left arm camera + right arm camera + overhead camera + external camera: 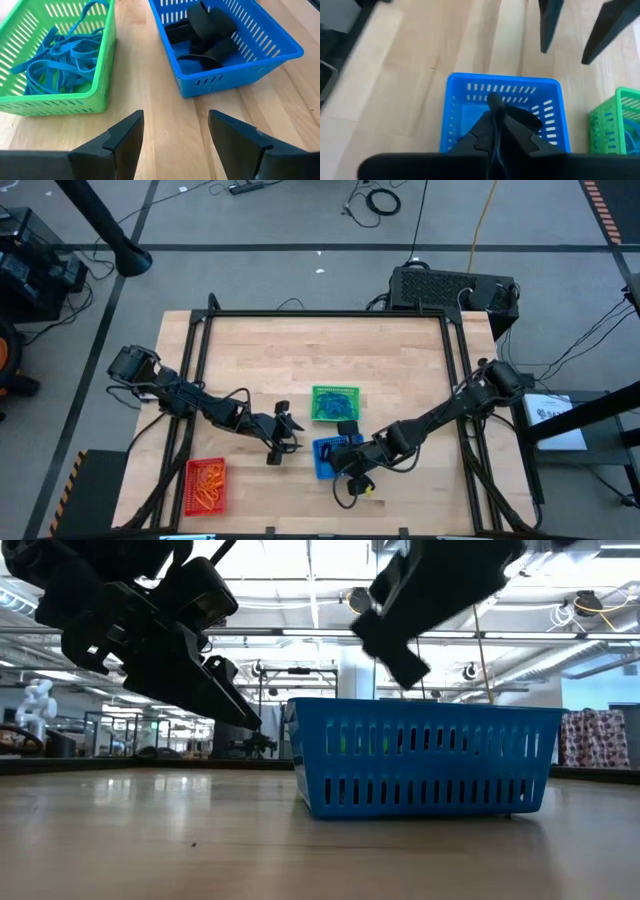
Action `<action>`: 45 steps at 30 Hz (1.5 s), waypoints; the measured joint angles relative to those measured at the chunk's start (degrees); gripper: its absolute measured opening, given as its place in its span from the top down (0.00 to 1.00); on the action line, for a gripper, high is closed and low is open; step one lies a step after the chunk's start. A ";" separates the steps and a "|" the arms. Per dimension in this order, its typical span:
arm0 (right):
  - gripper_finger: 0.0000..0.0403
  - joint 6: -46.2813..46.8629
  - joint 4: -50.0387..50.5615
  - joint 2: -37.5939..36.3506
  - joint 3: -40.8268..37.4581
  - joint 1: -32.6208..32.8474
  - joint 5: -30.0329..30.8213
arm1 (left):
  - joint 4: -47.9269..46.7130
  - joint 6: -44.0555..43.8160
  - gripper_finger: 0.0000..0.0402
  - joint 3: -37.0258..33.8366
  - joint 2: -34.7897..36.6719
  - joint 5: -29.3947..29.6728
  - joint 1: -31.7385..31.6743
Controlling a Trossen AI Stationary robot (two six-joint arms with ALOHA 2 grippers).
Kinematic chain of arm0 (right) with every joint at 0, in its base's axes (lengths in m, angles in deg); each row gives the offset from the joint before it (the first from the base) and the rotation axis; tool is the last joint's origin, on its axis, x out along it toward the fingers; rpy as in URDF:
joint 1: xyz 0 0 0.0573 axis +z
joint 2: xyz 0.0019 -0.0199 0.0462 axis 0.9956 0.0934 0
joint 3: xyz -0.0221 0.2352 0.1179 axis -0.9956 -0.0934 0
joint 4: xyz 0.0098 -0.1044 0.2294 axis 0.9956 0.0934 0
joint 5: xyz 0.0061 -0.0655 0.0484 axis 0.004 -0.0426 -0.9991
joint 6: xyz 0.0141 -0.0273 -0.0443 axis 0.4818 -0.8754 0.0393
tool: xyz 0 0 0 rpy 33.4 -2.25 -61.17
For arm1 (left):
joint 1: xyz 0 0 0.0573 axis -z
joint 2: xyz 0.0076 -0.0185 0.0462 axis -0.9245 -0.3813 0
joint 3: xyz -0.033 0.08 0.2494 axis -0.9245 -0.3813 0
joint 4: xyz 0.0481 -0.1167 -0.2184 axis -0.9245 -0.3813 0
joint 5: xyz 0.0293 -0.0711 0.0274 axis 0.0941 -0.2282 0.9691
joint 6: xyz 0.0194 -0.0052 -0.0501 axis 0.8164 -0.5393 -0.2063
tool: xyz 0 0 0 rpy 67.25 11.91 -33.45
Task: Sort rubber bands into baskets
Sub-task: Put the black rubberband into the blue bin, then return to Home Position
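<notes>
Your right tool (496,107) hangs clenched over the blue basket (327,460); left tool (172,135) gapes empty. Desk (400,360) shows no loose bands, so sorting looks nearly done.

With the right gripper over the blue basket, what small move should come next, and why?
Probably open the right gripper and let go. Its fingers are shut and sit above the inside of the blue basket, which already holds black bands; what they pinch I cannot make out. The left gripper waits open above the table beside the green basket.
</notes>
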 joint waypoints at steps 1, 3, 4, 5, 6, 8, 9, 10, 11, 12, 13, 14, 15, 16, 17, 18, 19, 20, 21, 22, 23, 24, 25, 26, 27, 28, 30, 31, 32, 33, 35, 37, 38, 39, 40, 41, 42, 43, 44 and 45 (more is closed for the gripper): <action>0.95 0.00 -0.05 0.55 0.00 -0.27 -0.04 | 0.01 -0.02 0.43 -0.01 0.00 -0.09 0.00; 0.92 0.71 0.10 1.20 0.00 -0.89 -0.09 | -0.01 -0.05 0.43 -0.01 0.00 -0.12 0.00; 0.90 1.70 0.11 1.42 0.00 -1.27 -0.15 | -0.01 -0.07 0.43 0.01 0.00 -0.12 0.00; 0.88 2.38 0.18 1.53 0.00 -1.59 -0.31 | 0.01 -0.05 0.43 -0.01 0.00 -0.12 0.00; 0.87 2.61 0.35 1.58 0.00 -1.87 -0.31 | -0.03 -0.05 0.43 -0.01 0.00 -0.12 0.00; 0.82 2.64 0.20 1.58 0.00 -2.41 -0.44 | -0.01 -0.05 0.43 0.01 0.00 -0.12 -0.02; 0.80 2.63 0.06 1.57 0.00 -2.69 -0.44 | -0.03 -0.05 0.43 0.00 0.00 -0.12 -0.02; 0.77 2.49 0.13 1.44 0.00 -2.86 -0.44 | -0.03 -0.05 0.43 0.01 0.00 -0.12 -0.02; 0.75 2.35 0.35 1.37 0.00 -3.07 -0.52 | -0.04 -0.04 0.43 -0.01 0.00 -0.12 -0.02; 0.73 2.29 0.49 1.32 0.00 -3.21 -0.52 | -0.05 -0.04 0.43 0.00 0.00 -0.12 -0.02; 0.71 2.21 0.66 1.27 0.00 -3.40 -0.54 | -0.10 -0.04 0.43 0.00 0.00 -0.12 -0.02; 0.69 2.19 1.17 1.18 0.00 -3.46 -0.55 | -0.19 -0.02 0.43 0.01 0.00 -0.12 -0.02; 0.67 2.12 2.03 1.09 0.00 -3.49 -0.57 | -0.23 -0.02 0.43 -0.01 0.00 -0.12 -0.02; 0.65 1.60 2.82 1.03 0.00 -3.50 -0.57 | -0.31 0.00 0.43 -0.01 0.00 -0.12 -0.02; 0.64 0.81 3.64 1.00 0.00 -3.51 -0.59 | -0.64 0.11 0.43 0.01 0.06 -0.12 -0.02; 0.63 -0.17 5.28 0.68 0.12 -3.51 -0.55 | -1.36 0.39 0.43 0.01 0.27 -0.12 -0.04; 0.62 -0.97 7.95 0.36 0.45 -3.51 0.09 | -1.88 0.67 0.43 0.00 0.71 -0.10 -0.07; 0.62 -0.83 10.23 0.12 1.12 -3.53 1.99 | -1.93 1.26 0.43 -0.01 1.37 -0.04 -0.07; 0.62 -0.56 11.78 -0.40 1.82 -3.53 4.15 | -1.79 1.79 0.43 -0.01 2.41 0.33 -0.07; 0.62 -0.69 12.93 -1.14 2.26 -3.54 5.77 | -1.77 2.47 0.43 -0.01 3.82 1.05 -0.06; 0.62 -1.31 14.31 -2.05 2.54 -3.60 6.64 | -1.63 3.49 0.43 -0.01 5.29 1.91 -0.04; 0.62 -2.21 15.14 -3.16 2.64 -3.64 7.05 | -1.51 4.59 0.43 -0.01 6.74 3.01 -0.05; 0.62 -3.03 15.64 -4.21 2.64 -3.67 7.13 | -1.85 5.59 0.43 0.01 8.43 4.23 -0.05; 0.62 -3.79 16.46 -5.30 2.64 -3.66 7.13 | -2.17 6.93 0.43 0.01 10.07 5.59 -0.04; 0.62 -4.28 17.86 -6.56 2.64 -3.62 7.17 | -1.63 8.13 0.43 0.01 11.42 6.51 -0.07; 0.62 -4.59 19.45 -7.87 2.63 -3.60 7.33 | -1.75 9.54 0.43 0.09 12.95 7.67 -0.13; 0.62 -5.04 21.90 -10.91 2.13 -3.66 8.37 | -2.51 12.04 0.43 0.08 15.49 9.81 -0.12; 0.62 -5.15 22.71 -12.68 1.50 -3.72 9.48 | -2.72 13.31 0.43 0.08 16.76 10.51 -0.20; 0.62 -5.18 23.66 -14.50 0.54 -3.74 10.56 | -3.20 14.32 0.43 0.08 17.98 10.98 -0.39; 0.62 -5.15 24.23 -16.31 -0.59 -3.79 11.63 | -3.49 15.06 0.43 0.08 19.26 11.02 -0.65; 0.62 -5.08 23.75 -20.62 -3.37 -3.90 13.17 | -5.31 15.50 0.43 0.08 22.16 11.03 -1.46; 0.62 -4.51 23.31 -25.56 -6.58 -3.97 13.38 | -7.85 15.56 0.43 0.08 24.97 11.11 -2.51; 0.62 -4.22 22.81 -28.08 -8.35 -4.05 13.29 | -10.16 15.57 0.43 0.08 26.61 11.15 -3.13; 0.62 -3.80 22.06 -30.64 -10.37 -4.06 13.29 | -12.27 15.51 0.43 0.08 28.11 11.14 -3.81; 0.62 -3.44 21.01 -33.24 -12.52 -4.09 13.29 | -13.95 15.43 0.43 0.08 29.58 11.10 -4.48; 0.63 -3.38 19.40 -35.87 -14.92 -4.12 13.22 | -15.97 15.43 0.43 0.08 31.11 11.00 -5.25; 0.64 -3.44 17.56 -38.57 -17.35 -4.14 13.05 | -18.30 15.43 0.43 0.08 32.63 10.96 -6.10; 0.64 -3.89 15.09 -41.28 -19.90 -4.21 13.01 | -20.56 15.38 0.43 0.06 34.11 10.91 -7.06; 0.65 -4.50 12.58 -43.98 -22.52 -4.28 12.98 | -22.44 15.07 0.43 0.03 35.46 10.90 -8.10; 0.66 -4.99 10.36 -46.54 -25.21 -4.49 12.79 | -24.05 15.01 0.43 0.01 36.90 10.89 -9.21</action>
